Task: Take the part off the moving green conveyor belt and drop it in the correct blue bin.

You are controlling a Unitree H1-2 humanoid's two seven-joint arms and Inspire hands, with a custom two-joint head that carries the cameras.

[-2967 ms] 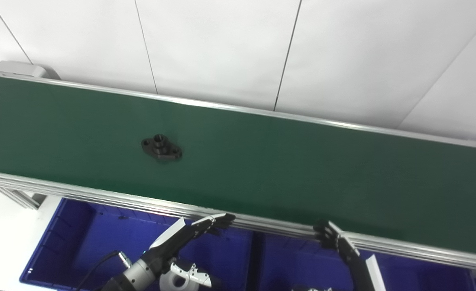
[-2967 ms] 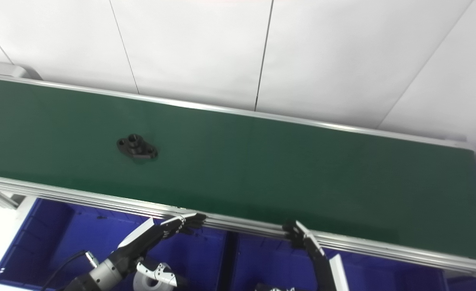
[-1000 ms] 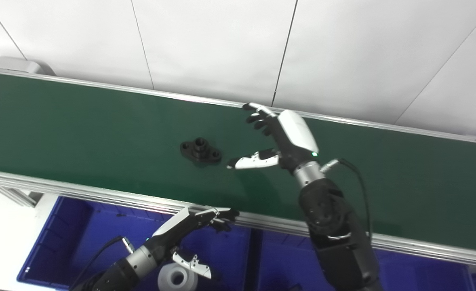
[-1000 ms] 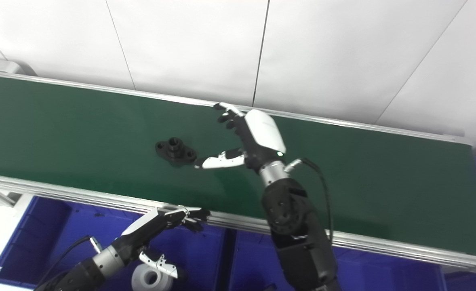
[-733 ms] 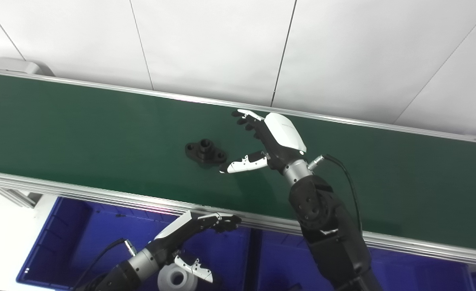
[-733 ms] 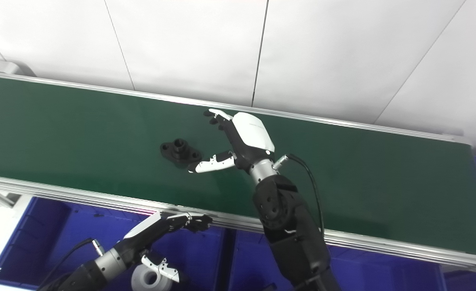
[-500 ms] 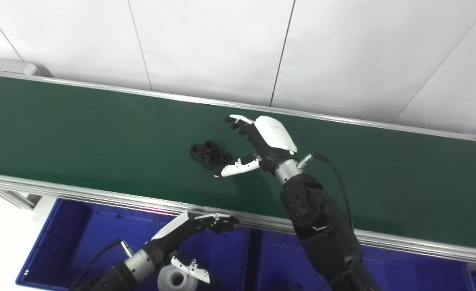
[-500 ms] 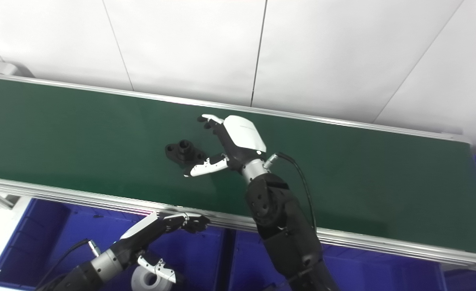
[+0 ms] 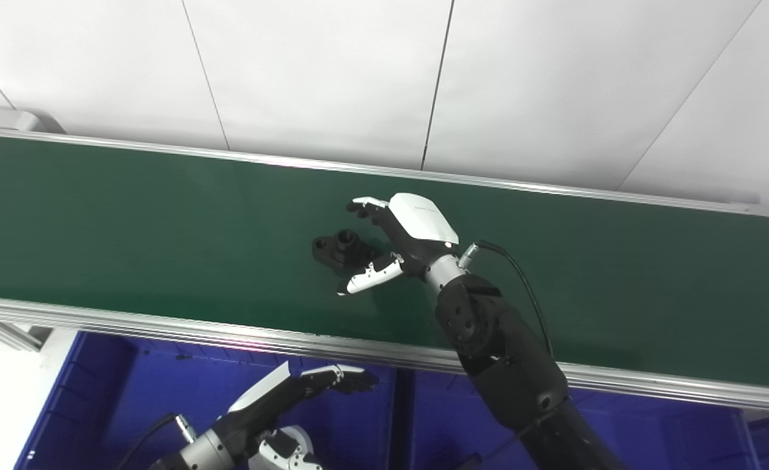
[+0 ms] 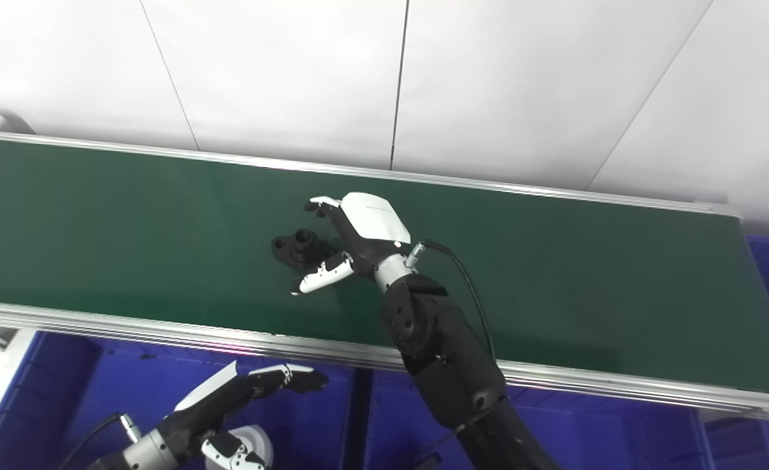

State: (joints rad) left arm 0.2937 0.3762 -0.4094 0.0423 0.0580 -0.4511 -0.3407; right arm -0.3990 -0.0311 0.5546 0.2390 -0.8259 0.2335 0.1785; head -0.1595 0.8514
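- Part (image 9: pixel 340 247), a black flanged piece with a raised hub, lies flat on the green conveyor belt (image 9: pixel 130 215), roughly mid-width, with the belt bare all around it.
- Its long axis runs along the belt's length, tilted slightly, one ear toward the picture's left and the other hidden behind the hand.
- Right hand (image 9: pixel 397 238) sits directly to the part's right, palm turned toward it, fingers (image 9: pixel 362 205) arched over the far side and thumb (image 9: pixel 366 281) low on the near side.
- Fingers and thumb are spread apart around the part without pinching it; whether the thumb touches the near ear cannot be told.
- Left hand (image 9: pixel 293 391) hangs below the belt's near rail over the blue bin (image 9: pixel 117 391), fingers loosely extended and holding nothing, well apart from the part.
- The right hand is plainly nearer, so the grasp looks to be its job: closing across the part's short axis, finger side to thumb side.
- A white cylindrical item (image 10: pixel 254 444) rests in the bin beneath the left hand.
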